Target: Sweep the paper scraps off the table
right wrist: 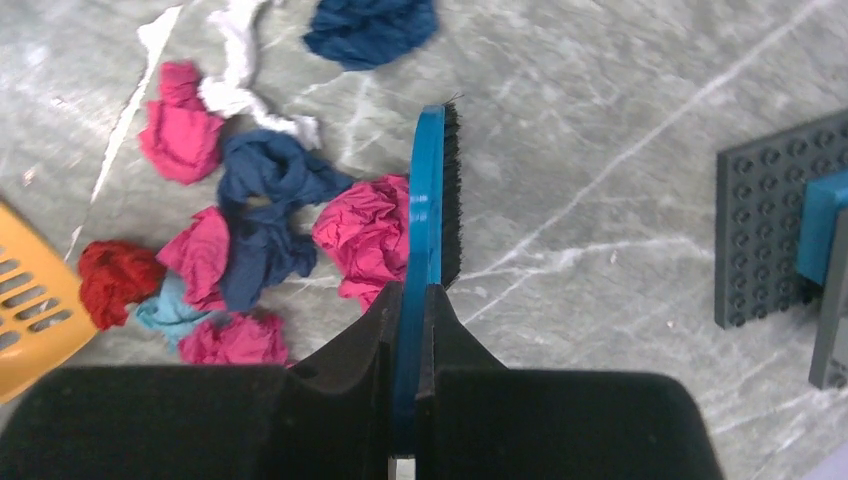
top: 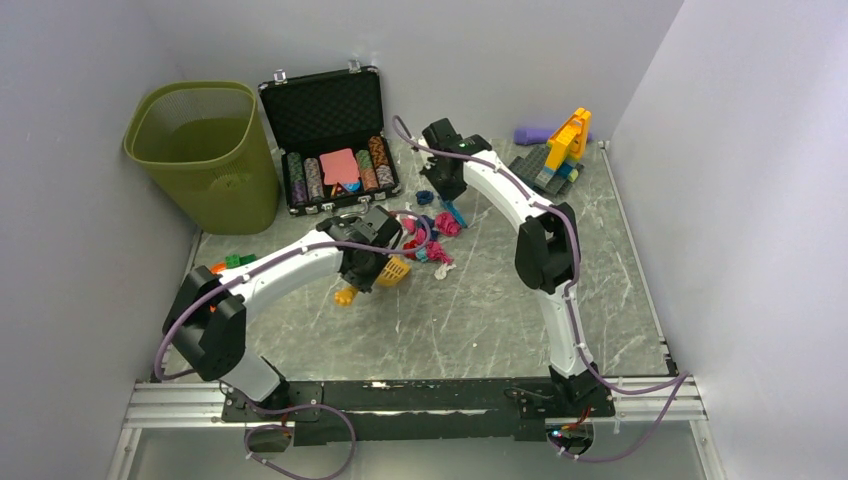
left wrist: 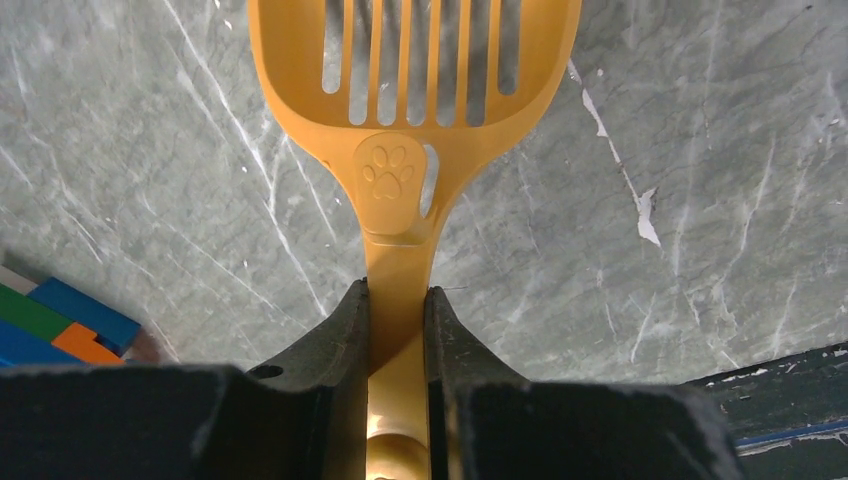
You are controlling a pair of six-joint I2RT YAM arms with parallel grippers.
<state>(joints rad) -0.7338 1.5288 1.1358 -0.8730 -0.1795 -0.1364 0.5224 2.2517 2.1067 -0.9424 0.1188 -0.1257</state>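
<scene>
**Scoop and brush flank the scrap pile**

The left gripper [left wrist: 397, 300] is clamped on the handle of a yellow-orange slotted plastic scoop [left wrist: 390, 180], its fingers only a narrow gap apart. The right gripper [right wrist: 412, 297] is pinched tight on a thin blue-backed brush with black bristles [right wrist: 432, 190]. The crumpled pink, red, white and dark blue paper scraps [right wrist: 265, 190] lie bunched on the grey-green marble-patterned table [right wrist: 620, 120] between scoop and brush, with one pink wad touching the brush.

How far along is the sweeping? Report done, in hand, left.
Done: both tools are gripped, the left gripper shut on the yellow slotted scoop, the right gripper on the blue brush. In hand: brush against the clustered paper scraps, scoop beside them. Left: every scrap lies on the table; none shows in the scoop.
</scene>
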